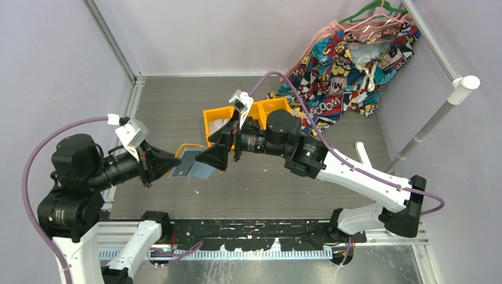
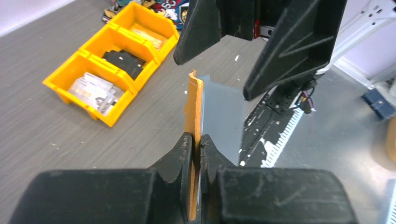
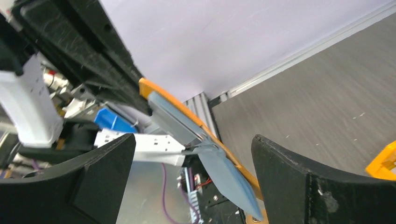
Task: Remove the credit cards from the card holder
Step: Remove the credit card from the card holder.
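Pinching the card holder (image 2: 193, 107) upright near the orange bins (image 2: 112, 60), left gripper (image 2: 196, 140) jaws clamped on its cover, presenting blue pockets (image 3: 224, 172) to the right gripper (image 1: 216, 151), jaws wide apart.

The grey table (image 1: 177, 106) holds three yellow-orange bins (image 1: 216, 118) in a row, just past the right gripper (image 1: 206, 154). A bright cloth (image 1: 349, 65) lies farther off, beyond the bins.

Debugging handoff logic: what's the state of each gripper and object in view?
left gripper: shut on the card holder's orange cover.
right gripper: open, nothing held.
card holder: held aloft, open, blue pages fanned.
orange bins: upright, items inside.
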Controlling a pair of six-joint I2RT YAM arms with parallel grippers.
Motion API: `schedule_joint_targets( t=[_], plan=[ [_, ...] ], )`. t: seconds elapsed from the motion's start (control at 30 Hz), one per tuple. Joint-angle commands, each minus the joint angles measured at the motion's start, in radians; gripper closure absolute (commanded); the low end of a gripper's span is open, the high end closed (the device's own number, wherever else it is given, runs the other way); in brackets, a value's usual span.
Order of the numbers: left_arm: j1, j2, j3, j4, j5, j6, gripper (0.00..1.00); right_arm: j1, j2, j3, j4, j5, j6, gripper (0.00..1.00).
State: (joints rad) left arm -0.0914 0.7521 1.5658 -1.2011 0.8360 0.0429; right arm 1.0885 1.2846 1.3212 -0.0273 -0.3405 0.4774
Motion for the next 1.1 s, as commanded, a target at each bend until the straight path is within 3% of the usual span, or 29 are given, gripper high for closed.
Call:
schedule_joint_targets(
  t=[0.0,0.17,0.3,0.47,0.63,0.77,0.9,1.07],
  plan=[
    [0.002,-0.014,0.026,0.046,-0.064,0.093,1.0,0.018,0.014,0.051,0.105,0.168,-0.01,0.01],
    [0.002,-0.015,0.027,0.045,-0.065,0.086,1.0,0.023,0.034,0.066,0.07,0.122,-0.025,0.01],
    [0.002,0.007,0.053,0.019,-0.024,0.074,1.0,0.022,0.04,0.101,-0.051,0.09,-0.076,0.01],
    [0.002,0.068,0.108,-0.046,0.134,0.024,1.0,0.022,0.014,0.072,-0.059,0.002,-0.1,0.02],
    [0.002,0.107,0.118,-0.034,0.255,-0.099,1.0,0.017,-0.05,-0.006,0.01,-0.169,-0.075,0.11],
    [0.001,0.118,0.079,0.022,0.328,-0.201,1.0,0.015,-0.07,-0.031,0.103,-0.31,-0.003,0.27],
    [0.002,0.122,0.044,0.03,0.345,-0.222,1.0,0.016,-0.053,-0.013,0.129,-0.369,0.067,0.62],
    [0.002,0.109,0.007,0.05,0.329,-0.223,0.98,0.016,-0.049,-0.005,0.115,-0.37,0.084,0.87]
  ],
)
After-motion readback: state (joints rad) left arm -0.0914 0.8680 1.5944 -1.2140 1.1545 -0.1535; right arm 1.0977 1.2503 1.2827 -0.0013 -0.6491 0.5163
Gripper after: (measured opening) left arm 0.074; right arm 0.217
